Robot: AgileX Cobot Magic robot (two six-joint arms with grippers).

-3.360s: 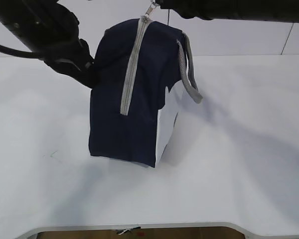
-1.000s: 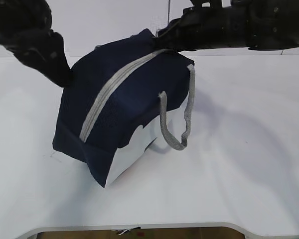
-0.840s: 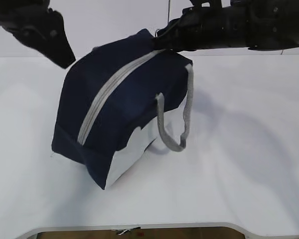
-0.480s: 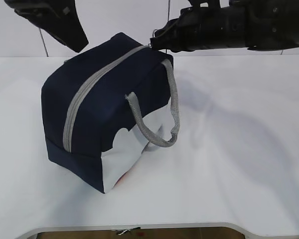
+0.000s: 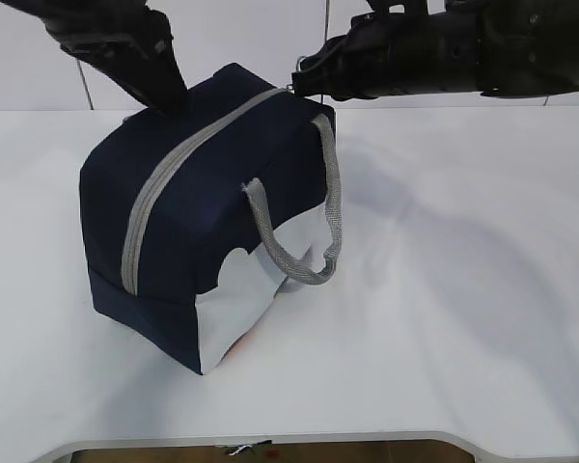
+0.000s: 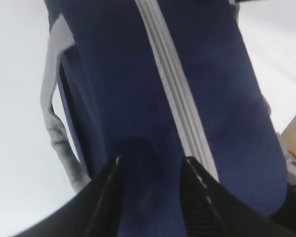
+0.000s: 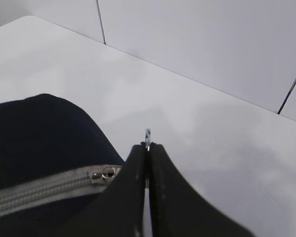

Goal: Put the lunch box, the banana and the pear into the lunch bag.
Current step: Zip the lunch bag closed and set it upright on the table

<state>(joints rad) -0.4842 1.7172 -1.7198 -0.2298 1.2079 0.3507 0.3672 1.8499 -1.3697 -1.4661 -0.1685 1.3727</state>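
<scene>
The lunch bag sits zipped on the tabletop, its zipper running away from the right gripper pinching the pull, while the left gripper hovers spread above its far end.

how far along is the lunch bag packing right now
Early or unclear: the lunch bag sits zipped shut; no lunch box, banana or pear is in view. The right gripper pinches the zipper pull; the open left gripper hovers at the bag's top. Gripping the bag there looks next.
</scene>
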